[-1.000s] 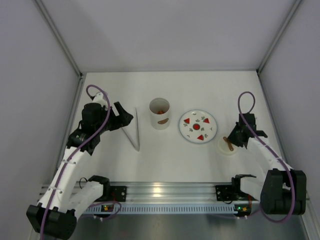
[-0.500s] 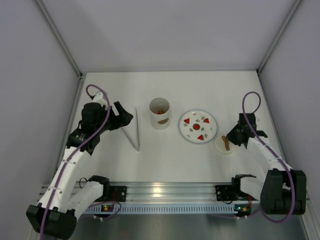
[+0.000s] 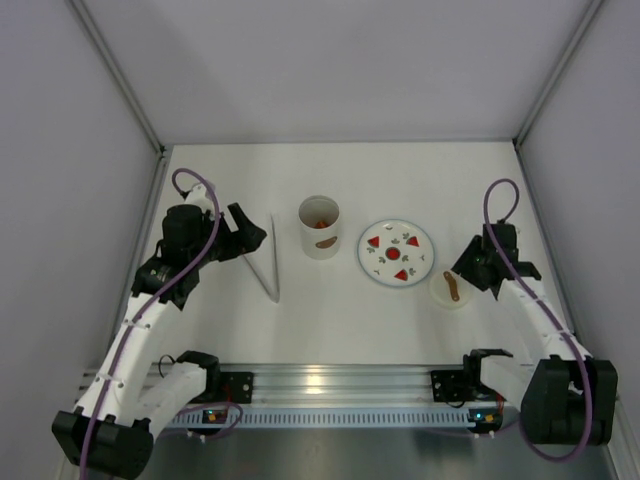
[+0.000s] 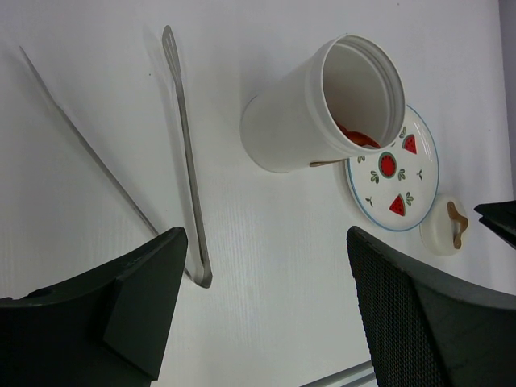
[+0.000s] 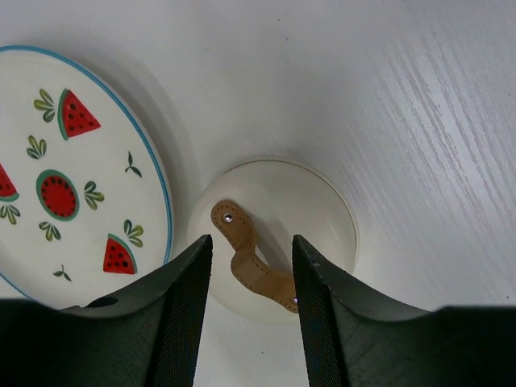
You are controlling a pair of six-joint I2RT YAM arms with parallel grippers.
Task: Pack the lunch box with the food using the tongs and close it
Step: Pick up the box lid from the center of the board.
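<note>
Starting at the right fingers (image 5: 181,322): parted partway, gripping nothing, set low on either side of the brown strap handle (image 5: 242,254) with a gap showing on both sides of it. Directly underneath, the small cream round lid (image 5: 318,210) carrying that handle, flat on the white desk (image 3: 340,320). Just beside the lid, toward the middle of the desk, the flat white plate with a blue rim and watermelon prints (image 5: 105,201); cannot tell whether lid and plate touch.

Over to the left fingers (image 4: 121,314): spread wide, nothing between them, hanging above the desk and tilted toward the centre. Closest to them, the slim metal tongs (image 4: 187,161), lying flat and unheld, hinged end toward the near side, the two arms fanning away toward the far side.

Past the tongs, the lunch box, a tall white cylindrical container (image 4: 294,129), upright and uncovered, brown mark across its near side. Down inside it, orange-red food pieces (image 4: 359,137) against the bottom; too small to count from here. From above, a clear row across the desk: tongs on the left, lunch box in the middle, plate to its right and a little apart, lid at the plate's near right edge, well away from the lunch box.
</note>
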